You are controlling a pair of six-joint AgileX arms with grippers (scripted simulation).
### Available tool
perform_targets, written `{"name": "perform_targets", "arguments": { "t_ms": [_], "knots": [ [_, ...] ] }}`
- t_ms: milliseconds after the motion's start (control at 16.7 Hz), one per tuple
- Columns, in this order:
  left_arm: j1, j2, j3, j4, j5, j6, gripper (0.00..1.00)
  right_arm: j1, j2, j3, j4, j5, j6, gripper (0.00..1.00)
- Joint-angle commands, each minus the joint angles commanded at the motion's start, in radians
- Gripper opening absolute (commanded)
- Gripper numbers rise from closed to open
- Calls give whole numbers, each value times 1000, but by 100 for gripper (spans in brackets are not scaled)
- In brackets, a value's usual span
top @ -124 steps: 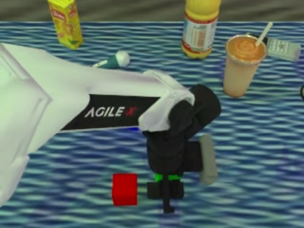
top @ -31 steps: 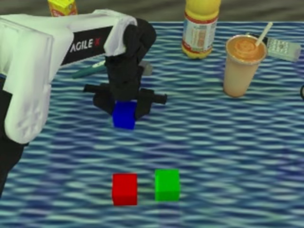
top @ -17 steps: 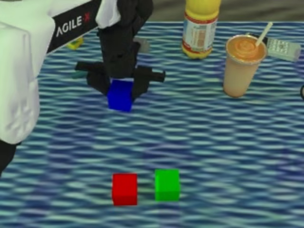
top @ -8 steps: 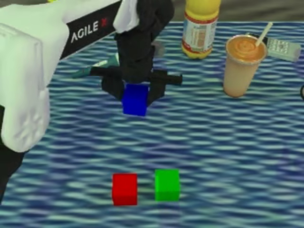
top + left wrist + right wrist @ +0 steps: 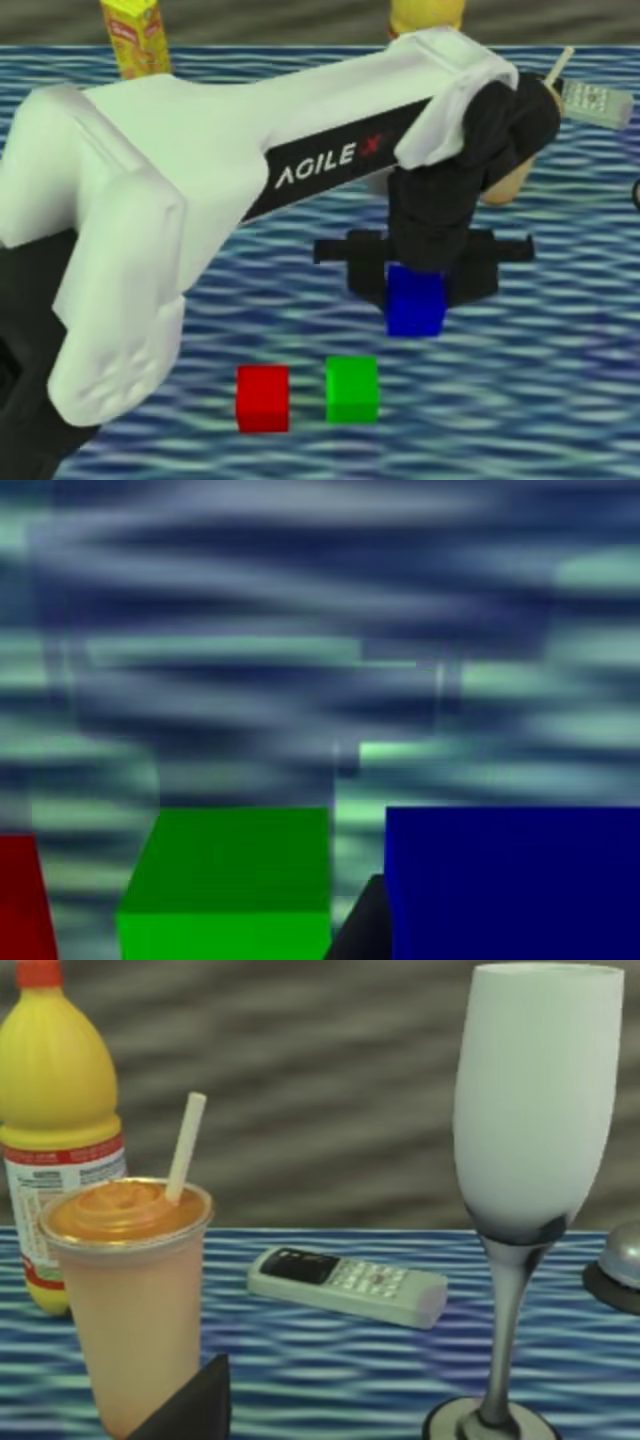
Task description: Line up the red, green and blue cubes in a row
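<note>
**Blue cube carried toward the right end of the row**

My left gripper [image 5: 414, 285] has its fingers closed on the blue cube [image 5: 414, 303], which sits squarely between the two black pads and hangs just below the wrist. In the top view the cube appears farther back than the green cube [image 5: 352, 389] and a little to its right; the red cube [image 5: 263, 398] lies just left of the green one, the pair sitting side by side near the front edge of the table [image 5: 560, 380] with a small gap between them. The left wrist view shows the blue face large beside the green cube, so I judge the load is close to its slot but not yet set down.

To finish this well I would bring the cube nearer, level with the other two, keep the same gap to the green one, lower it flat, then release. My right arm is parked out of the top view; I cannot tell its fingers' state
</note>
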Motion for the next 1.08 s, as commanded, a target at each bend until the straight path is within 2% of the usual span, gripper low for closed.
{"name": "perform_targets", "arguments": {
  "t_ms": [240,660,1080],
  "knots": [
    [-103,-30,-18,2,-4,-130,0,0,0,0,0,0,0,100],
    [-103,-26,-33,20,-4,-135,0,0,0,0,0,0,0,100],
    [-109,13,-211,242,-4,-136,0,0,0,0,0,0,0,100]
  ]
}}
